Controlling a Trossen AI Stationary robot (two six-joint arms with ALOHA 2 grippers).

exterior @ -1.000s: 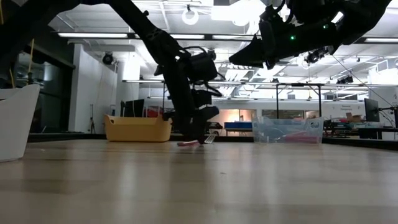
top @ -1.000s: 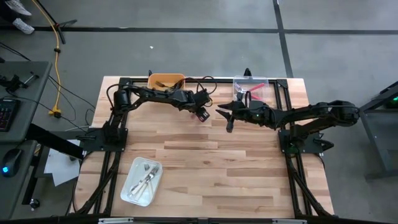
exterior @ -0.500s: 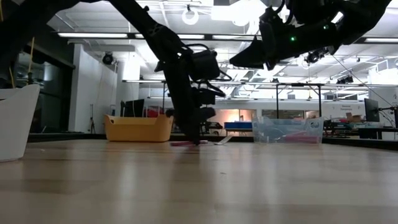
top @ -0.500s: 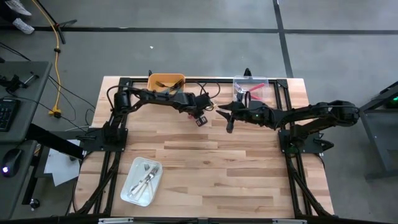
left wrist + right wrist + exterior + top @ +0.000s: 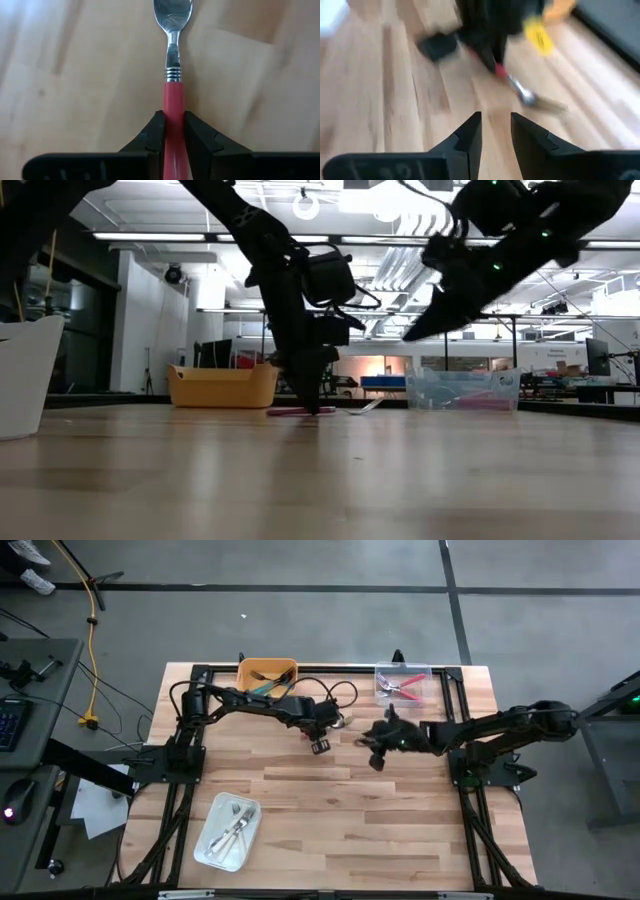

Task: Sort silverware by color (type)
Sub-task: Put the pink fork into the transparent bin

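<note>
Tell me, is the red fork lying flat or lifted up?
Lying flat. The red-handled fork rests along the wooden table, while the left claw pinches its handle.

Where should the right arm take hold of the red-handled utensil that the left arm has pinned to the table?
Probably at the bare metal neck of the red-handled utensil, coming from above: the left pincer covers the handle, and it lies flat on the table. The right pincer hangs open nearby.

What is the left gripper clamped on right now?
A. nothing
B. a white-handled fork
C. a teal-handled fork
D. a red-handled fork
D: in the left wrist view the left gripper is shut on the red handle of the fork, its silver head pointing away over the wooden table.
</note>
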